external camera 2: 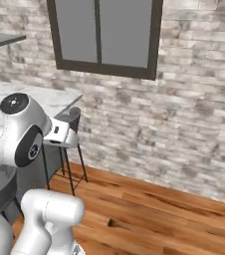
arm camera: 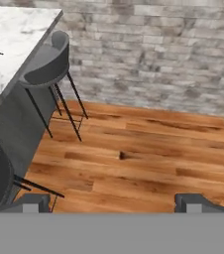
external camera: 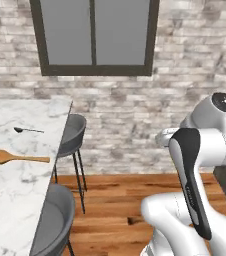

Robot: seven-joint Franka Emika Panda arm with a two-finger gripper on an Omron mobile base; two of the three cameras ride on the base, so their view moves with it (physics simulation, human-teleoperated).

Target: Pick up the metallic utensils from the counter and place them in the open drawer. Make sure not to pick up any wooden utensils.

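One slim dark spoon (external camera: pixel 27 130), tan wooden spoon (external camera: pixel 18 158), marble counter (external camera: pixel 15 190)

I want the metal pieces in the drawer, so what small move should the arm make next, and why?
Probably swing the open, empty gripper left toward the counter. In the hand view it points at the wooden floor beside a stool, well off the slab. The slim metal spoon lies there, just beyond the wooden spoon, which should be avoided.
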